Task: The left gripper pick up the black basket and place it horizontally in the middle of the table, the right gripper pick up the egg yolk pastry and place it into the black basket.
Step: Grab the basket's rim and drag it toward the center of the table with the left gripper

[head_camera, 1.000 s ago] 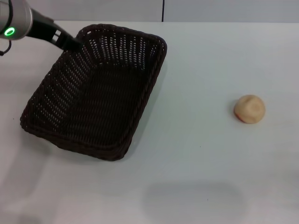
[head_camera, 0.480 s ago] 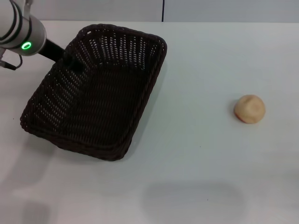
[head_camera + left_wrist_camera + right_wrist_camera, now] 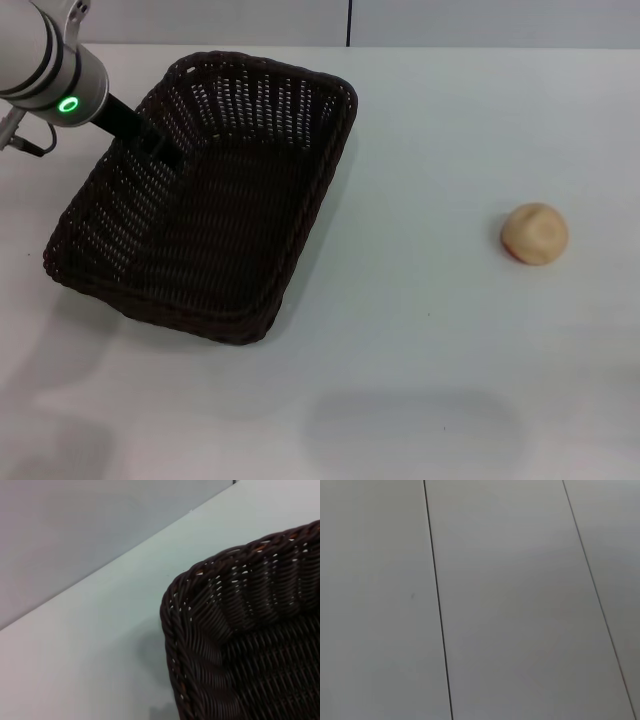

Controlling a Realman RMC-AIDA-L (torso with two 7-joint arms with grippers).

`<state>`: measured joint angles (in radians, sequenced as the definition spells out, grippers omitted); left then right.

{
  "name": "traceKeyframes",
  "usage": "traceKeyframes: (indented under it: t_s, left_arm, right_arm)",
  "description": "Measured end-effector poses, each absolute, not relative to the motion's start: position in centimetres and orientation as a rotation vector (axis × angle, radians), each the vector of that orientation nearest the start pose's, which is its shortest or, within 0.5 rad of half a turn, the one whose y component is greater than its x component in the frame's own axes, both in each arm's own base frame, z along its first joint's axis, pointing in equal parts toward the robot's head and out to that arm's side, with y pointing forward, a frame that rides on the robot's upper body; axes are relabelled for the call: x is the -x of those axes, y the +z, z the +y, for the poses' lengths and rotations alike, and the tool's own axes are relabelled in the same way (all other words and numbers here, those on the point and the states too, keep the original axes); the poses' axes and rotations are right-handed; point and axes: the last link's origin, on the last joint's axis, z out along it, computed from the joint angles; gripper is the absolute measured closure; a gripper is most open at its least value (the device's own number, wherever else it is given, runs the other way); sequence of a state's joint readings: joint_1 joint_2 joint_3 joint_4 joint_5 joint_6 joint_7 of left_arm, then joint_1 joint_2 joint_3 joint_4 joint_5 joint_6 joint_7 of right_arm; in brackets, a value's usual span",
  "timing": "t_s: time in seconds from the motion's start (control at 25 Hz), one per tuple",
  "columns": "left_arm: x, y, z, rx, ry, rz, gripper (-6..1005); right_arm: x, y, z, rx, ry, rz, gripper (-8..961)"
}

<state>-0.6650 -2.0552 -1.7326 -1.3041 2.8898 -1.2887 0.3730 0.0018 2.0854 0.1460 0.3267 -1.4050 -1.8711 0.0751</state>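
From the head view, the left gripper (image 3: 160, 152) had advanced over the black basket's (image 3: 205, 195) left rim; its fingers' spread was unclear. The pastry (image 3: 534, 233) lay far right on the table (image 3: 430, 350).

The left wrist view showed a basket corner (image 3: 200, 605), so the grasp looked imminent.

The right wrist view showed no gripper.

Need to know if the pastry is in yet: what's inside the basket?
Only the left gripper, reaching in over the basket's left rim; its tips blend into the weave. The pastry sits on the table to the right.
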Motion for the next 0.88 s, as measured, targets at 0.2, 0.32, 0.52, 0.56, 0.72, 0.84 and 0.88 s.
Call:
traceKeyframes:
  t_s: [0.2, 0.32, 0.52, 0.56, 0.72, 0.84, 0.88]
  left_arm:
    - [18.8, 3.2, 41.2, 2.165, 0.459, -0.841, 188]
    - [18.9, 3.4, 41.3, 2.151, 0.448, -0.85, 188]
    - [18.9, 4.1, 41.2, 2.131, 0.415, -0.85, 188]
    - [19.0, 4.2, 41.2, 2.127, 0.41, -0.852, 188]
    - [19.7, 4.1, 41.1, 2.119, 0.415, -0.877, 188]
    - [20.4, 3.7, 41.1, 2.123, 0.439, -0.895, 189]
    - [20.4, 3.7, 41.1, 2.123, 0.439, -0.895, 189]
  right_arm:
    - [-36.1, 2.3, 13.9, 1.042, 0.79, 0.474, 177]
    - [-36.2, 2.3, 13.8, 1.042, 0.788, 0.473, 177]
    - [-36.2, 2.4, 13.6, 1.039, 0.783, 0.47, 177]
    - [-36.3, 2.4, 13.5, 1.038, 0.781, 0.47, 178]
    - [-36.3, 2.4, 13.4, 1.035, 0.779, 0.469, 178]
    - [-36.2, 2.4, 13.5, 1.037, 0.782, 0.467, 178]
    - [-36.2, 2.4, 13.5, 1.037, 0.782, 0.467, 178]
